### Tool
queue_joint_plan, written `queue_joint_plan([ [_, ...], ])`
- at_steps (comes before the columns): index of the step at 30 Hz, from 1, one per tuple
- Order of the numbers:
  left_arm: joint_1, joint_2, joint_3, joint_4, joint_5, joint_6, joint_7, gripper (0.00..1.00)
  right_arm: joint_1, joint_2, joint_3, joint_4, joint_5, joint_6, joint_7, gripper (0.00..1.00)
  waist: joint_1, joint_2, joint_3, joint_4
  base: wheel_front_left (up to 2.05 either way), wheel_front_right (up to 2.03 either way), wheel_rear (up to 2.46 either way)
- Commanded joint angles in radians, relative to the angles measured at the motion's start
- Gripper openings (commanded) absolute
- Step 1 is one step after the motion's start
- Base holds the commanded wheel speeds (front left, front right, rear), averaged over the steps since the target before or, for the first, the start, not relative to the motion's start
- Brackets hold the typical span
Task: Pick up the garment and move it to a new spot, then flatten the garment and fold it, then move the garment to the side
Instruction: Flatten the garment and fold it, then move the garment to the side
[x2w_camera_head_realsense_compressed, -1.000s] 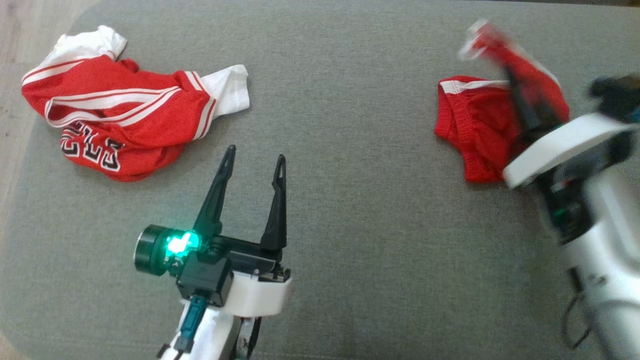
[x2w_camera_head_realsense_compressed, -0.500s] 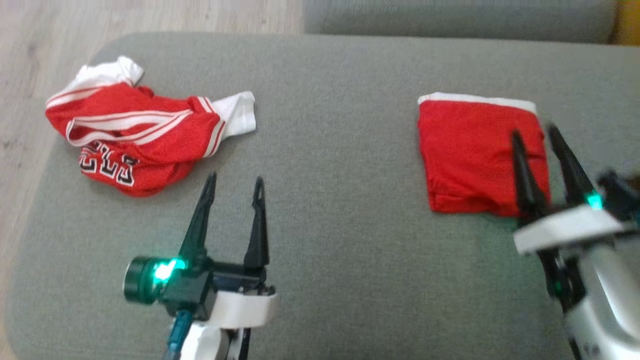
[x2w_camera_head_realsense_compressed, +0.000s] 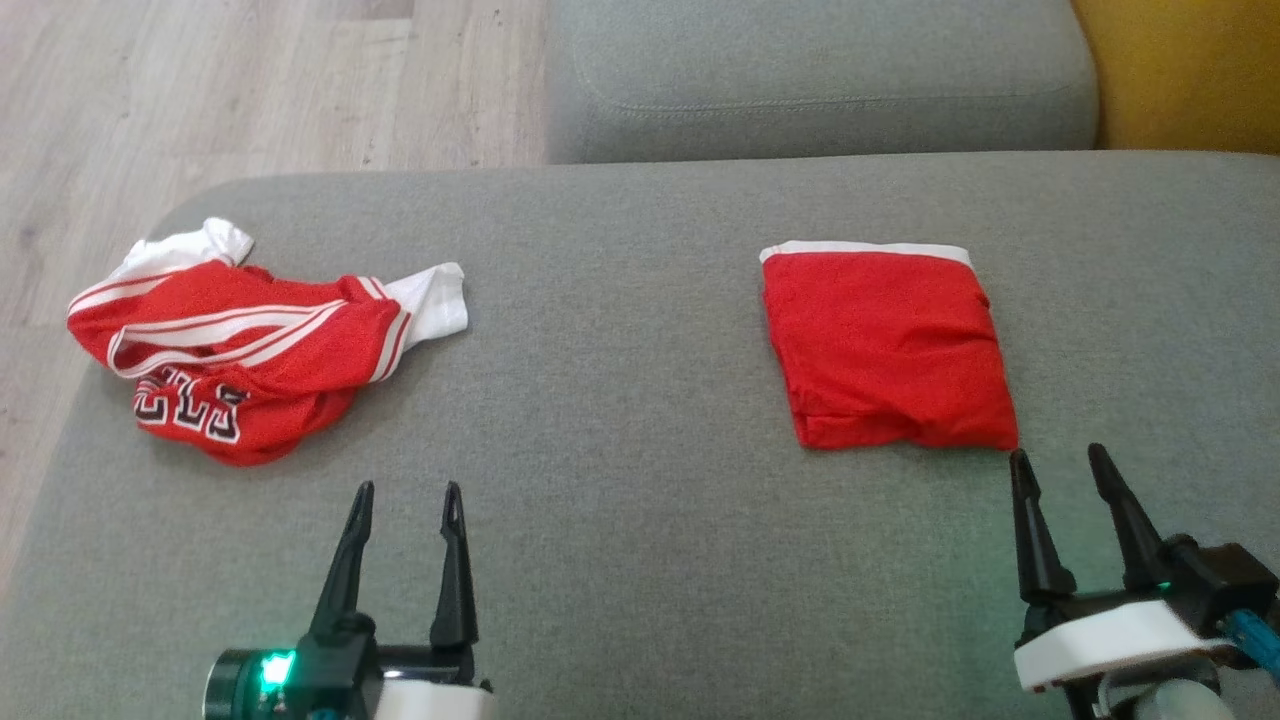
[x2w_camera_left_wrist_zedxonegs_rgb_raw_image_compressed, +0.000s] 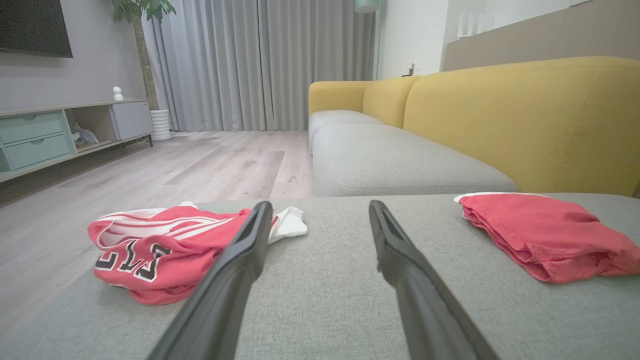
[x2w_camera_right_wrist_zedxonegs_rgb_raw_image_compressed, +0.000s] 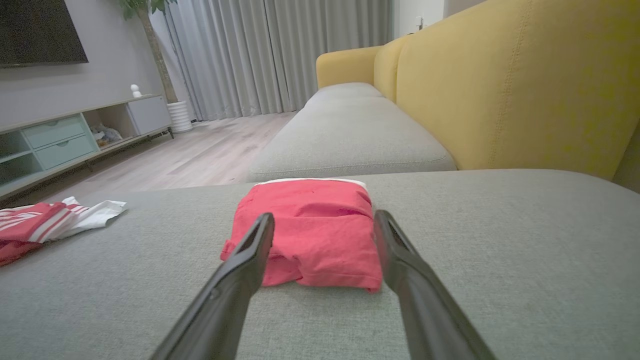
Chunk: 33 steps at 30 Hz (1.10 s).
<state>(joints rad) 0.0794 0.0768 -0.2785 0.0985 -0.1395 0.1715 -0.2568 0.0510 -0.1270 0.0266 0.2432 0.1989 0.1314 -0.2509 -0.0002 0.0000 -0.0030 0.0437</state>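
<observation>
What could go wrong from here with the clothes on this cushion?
The right tool stands open just short of the folded red garment; moving forward could snag it and undo the fold. The crumpled jersey lies near the left edge of the grey cushion; a clumsy grab might push it onto the floor.

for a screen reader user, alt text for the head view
A folded red garment lies on a grey sofa cushion, right of a crumpled red-and-white jersey. The left tool and right tool, both open, point up from the bottom edge, holding nothing.
</observation>
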Motion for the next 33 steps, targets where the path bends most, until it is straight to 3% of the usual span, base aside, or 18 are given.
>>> queue_joint_plan([
  [1,-0.028,-0.007,0.049,-0.024,0.012,-0.008,-0.005,1.00,-0.028,-0.002,0.012,-0.041,-0.021,-0.001,-0.011,1.00,0.0002,0.0000,-0.006,-0.006,0.00,0.00,0.00],
  [15,-0.025,-0.023,0.078,-0.002,0.025,-0.041,-0.005,1.00,-0.012,0.014,0.022,-0.048,-0.081,-0.001,-0.011,1.00,0.0002,0.0000,-0.018,-0.011,0.00,0.00,0.00],
  [33,-0.046,-0.026,0.081,-0.003,0.017,-0.060,-0.005,1.00,-0.066,0.020,0.009,0.002,-0.027,-0.001,-0.011,1.00,0.0002,0.0000,0.041,0.006,0.00,0.00,0.00],
])
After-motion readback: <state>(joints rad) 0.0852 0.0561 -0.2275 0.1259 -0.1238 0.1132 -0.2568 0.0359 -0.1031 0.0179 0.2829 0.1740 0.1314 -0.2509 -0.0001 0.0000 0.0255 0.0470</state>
